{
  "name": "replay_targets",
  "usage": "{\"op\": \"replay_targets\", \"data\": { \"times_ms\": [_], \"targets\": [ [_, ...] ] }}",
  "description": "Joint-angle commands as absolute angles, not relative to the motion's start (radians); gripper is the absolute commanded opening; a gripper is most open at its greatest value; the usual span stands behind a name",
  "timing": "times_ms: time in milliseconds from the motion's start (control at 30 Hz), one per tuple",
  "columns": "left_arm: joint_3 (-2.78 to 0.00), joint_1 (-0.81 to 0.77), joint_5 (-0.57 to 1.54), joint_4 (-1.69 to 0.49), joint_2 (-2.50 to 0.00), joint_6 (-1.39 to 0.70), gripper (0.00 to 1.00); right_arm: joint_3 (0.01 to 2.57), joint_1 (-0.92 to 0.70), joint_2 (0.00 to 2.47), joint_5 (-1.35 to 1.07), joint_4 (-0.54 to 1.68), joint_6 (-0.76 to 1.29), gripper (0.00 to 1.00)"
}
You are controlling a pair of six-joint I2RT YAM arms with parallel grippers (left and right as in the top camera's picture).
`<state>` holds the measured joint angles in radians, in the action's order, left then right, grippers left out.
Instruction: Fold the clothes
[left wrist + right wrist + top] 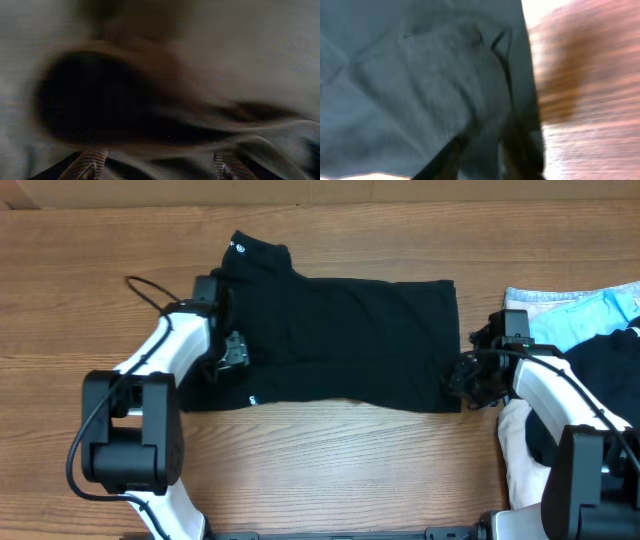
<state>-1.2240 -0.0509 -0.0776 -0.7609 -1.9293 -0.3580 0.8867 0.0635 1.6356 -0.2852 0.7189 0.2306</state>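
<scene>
Plainly, the black T-shirt (350,340) is light, limp knit. It will sag and drag wherever it is not held, so I judge the edges and corners the best places to take it, pinching a flat hem rather than a bunched middle. It lies spread in a rough rectangle at the centre of the worktop (330,470). Its white neck label (238,248) is at the shirt's 11 o'clock and a tiny white hem tag (252,400) at its 8 o'clock.

The left pincer (228,350) sits at the shirt's 9 o'clock edge, right over the cloth. In the left wrist view its fingers (90,164) stand wide apart with dark fabric just ahead of them. The picture is too blurred to show any cloth clamped between them.

The right pincer (468,378) is at the shirt's 4 o'clock corner, touching or just over the edge. In the right wrist view, dark fingers over dark cloth leave me unable to tell how far it is parted or whether it has the hem.

Farther out, at the worktop's 3 o'clock, a light-blue garment (590,315) and another black garment (610,370) lie bunched together beside the right arm, apart from the shirt.
</scene>
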Motion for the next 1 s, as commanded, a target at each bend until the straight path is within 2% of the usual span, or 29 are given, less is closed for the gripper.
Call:
{"op": "replay_targets", "data": {
  "times_ms": [0,67,400,467,567,800,967],
  "targets": [
    [-1.242,0.005,-0.107,-0.763,-1.935,-0.397,0.73,0.862,0.059,1.628,-0.327,0.730,0.208,0.15],
    [-1.242,0.026,-0.095,-0.765,-1.935,-0.396,0.74,0.860,0.059,1.627,-0.295,0.770,0.210,0.05],
    [-1.242,0.046,-0.093,-0.762,-1.935,-0.355,0.77,0.928,0.063,1.607,-0.275,0.908,0.236,0.04],
    [-1.242,0.046,-0.093,-0.762,-1.935,-0.355,0.77,0.944,0.063,1.590,-0.274,0.904,0.235,0.16],
    [-1.242,0.046,-0.093,-0.757,-1.935,-0.355,0.78,0.951,0.063,1.572,-0.301,0.804,0.200,0.52],
    [-1.242,0.046,-0.084,-0.759,-1.935,-0.355,0.78,0.909,0.053,1.600,-0.308,0.611,0.151,0.46],
    [-1.242,0.046,-0.084,-0.759,-1.935,-0.355,0.79,0.896,0.052,1.647,-0.328,0.601,0.148,0.40]
  ]
}}
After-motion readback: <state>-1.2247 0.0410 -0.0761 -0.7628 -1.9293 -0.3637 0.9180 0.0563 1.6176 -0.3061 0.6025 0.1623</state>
